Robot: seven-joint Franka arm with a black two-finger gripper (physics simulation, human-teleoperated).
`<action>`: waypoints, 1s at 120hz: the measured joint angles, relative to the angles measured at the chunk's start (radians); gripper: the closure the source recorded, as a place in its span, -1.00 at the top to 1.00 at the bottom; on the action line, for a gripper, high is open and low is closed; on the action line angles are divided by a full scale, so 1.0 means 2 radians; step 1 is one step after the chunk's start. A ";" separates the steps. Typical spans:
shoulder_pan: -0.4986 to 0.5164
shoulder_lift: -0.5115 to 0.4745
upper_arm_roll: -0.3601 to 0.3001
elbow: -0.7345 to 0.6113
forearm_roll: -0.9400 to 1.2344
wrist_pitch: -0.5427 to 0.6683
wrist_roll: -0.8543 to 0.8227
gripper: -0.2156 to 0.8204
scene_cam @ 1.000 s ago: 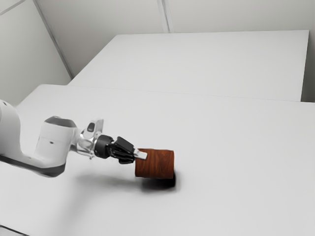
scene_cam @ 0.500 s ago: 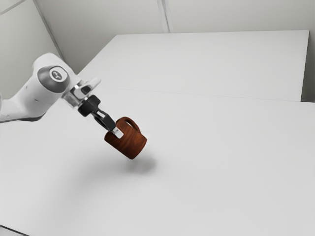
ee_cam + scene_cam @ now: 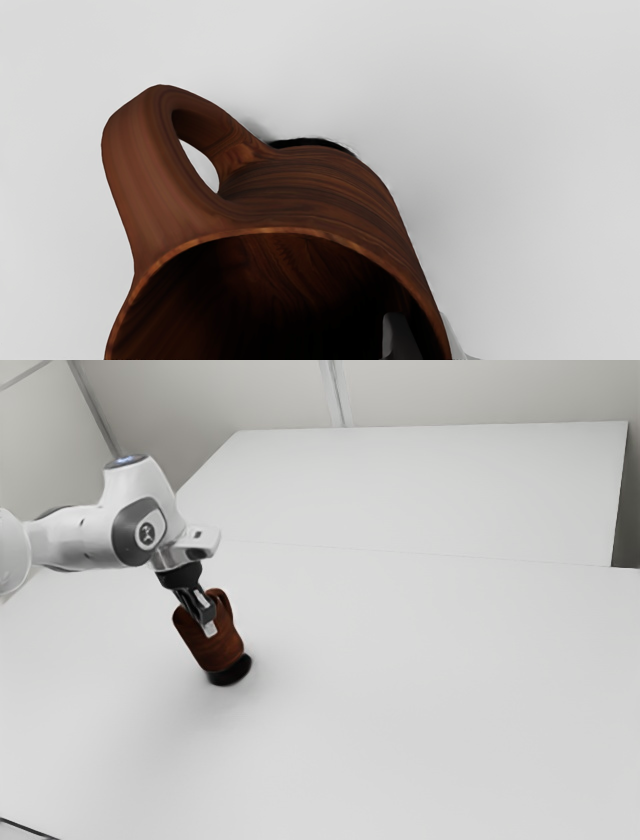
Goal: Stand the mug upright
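Tilted in the exterior view, the brown wood-grain mug [image 3: 212, 644] has its mouth up toward the hand and its base low, close to a dark shadow on the table. My gripper [image 3: 207, 622] holds it by the wall near the rim. In the wrist view the mug [image 3: 320, 200] shows its open mouth and its handle, which stands out on the side away from the fingers. There the gripper [image 3: 425, 332] has one finger inside the mug and the other outside, shut on the wall. Whether the base touches the table I cannot tell.
The white table [image 3: 420, 690] spreads around the mug. Behind it lies another white surface [image 3: 420, 490], with pale walls beyond. A dark thin edge [image 3: 30, 828] crosses the exterior view's lower left corner.
My hand has swung from nearly level to pointing steeply down and moved toward the exterior view's left. The mug went along, turning from lying on its side to a smaller tilt, handle now visible.
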State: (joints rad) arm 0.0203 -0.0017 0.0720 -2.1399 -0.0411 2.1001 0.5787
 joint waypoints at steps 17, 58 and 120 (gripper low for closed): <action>0.006 0.001 -0.003 -0.024 0.029 0.033 -0.027 -0.93; 0.014 0.004 -0.007 -0.045 0.035 0.064 -0.076 -0.08; -0.018 -0.003 -0.021 0.153 0.021 -0.072 -0.116 0.53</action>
State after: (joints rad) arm -0.0151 -0.0082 0.0302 -1.8333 0.0004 1.9566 0.3459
